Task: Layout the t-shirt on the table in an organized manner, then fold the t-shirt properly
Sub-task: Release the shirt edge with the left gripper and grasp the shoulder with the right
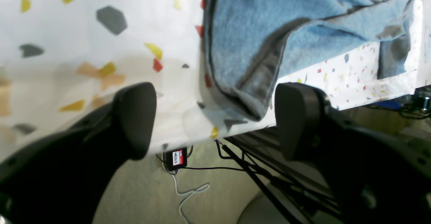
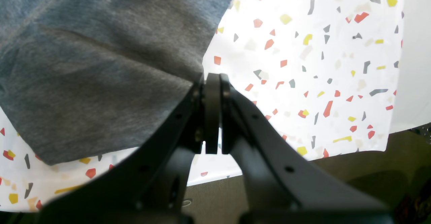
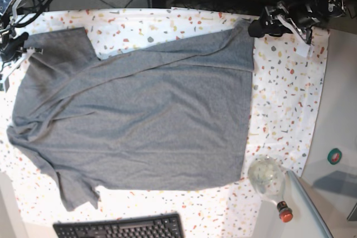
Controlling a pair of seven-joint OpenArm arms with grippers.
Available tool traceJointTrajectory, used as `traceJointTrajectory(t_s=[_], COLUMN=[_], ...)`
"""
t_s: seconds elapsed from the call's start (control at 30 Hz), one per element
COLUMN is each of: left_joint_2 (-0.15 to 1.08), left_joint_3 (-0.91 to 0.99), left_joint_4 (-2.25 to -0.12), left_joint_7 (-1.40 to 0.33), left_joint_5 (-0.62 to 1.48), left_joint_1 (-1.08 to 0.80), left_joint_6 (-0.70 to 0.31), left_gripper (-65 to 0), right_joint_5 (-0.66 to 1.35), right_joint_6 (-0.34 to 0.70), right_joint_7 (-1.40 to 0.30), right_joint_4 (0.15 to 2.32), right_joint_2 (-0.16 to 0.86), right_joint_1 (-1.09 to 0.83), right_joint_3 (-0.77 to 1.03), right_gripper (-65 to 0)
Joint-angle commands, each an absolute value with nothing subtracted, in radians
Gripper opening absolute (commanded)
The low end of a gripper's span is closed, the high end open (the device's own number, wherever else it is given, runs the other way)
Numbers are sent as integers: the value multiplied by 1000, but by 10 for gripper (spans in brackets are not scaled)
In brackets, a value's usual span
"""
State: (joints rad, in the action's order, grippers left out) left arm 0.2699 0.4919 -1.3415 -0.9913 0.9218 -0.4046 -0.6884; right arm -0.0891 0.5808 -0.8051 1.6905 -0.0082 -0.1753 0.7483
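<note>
Grey t-shirt (image 3: 145, 121) is spread mostly flat across the speckled bench (image 3: 284, 87), hem at the right, 2 short sleeves at the left. Few diagonal creases near the far edge, and the near-left sleeve's a bit bunched.

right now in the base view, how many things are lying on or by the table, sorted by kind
t-shirt: 1
keyboard: 1
clear bottle with red cap: 1
green tape roll: 1
total: 4
</note>
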Motion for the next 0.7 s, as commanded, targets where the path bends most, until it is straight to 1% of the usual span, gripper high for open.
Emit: traceJointTrajectory(t_s=[0.0,0.03,0.07,0.17,0.27,0.47,0.53,0.6,0.67], left_joint_2=[277,277,277,277,277,278,278,282,283], left_joint_3=[475,456,440,397,392,392,392,392,392], left_joint_4=[-1345,-1340,-1340,-1340,-1340,-1340,-1340,-1340,-1340], left_joint_7=[-986,-986,-986,-984,-983,-981,-981,-981,-981], left_joint_5=[944,944,940,940,944,943,940,938,938], left_joint_1=[-404,-401,-400,-400,-400,-400,-398,-387,-386], left_joint_6=[-698,-698,-698,-698,-698,-698,-698,-698,-698], left_gripper=[-128,-133,-153,-258,-365,-495,-563,-650,-650], right_joint_5=[-85,-85,-85,-85,-85,-77,-1,88,139], right_joint_6=[579,579,579,579,579,579,579,579,581], right_joint_7=[-789,-789,-789,-789,-789,-788,-796,-808,-837], right_joint_4=[1704,1704,1704,1704,1704,1704,1702,1695,1653], right_joint_2=[4,4,4,4,4,1,-12,-12,2], right_joint_1=[-168,-168,-168,-168,-168,-165,-160,-166,-166], right_joint_3=[748,748,748,751,754,780,831,860,869], right_gripper=[-650,-650,-650,-650,-650,-644,-638,-587,-512])
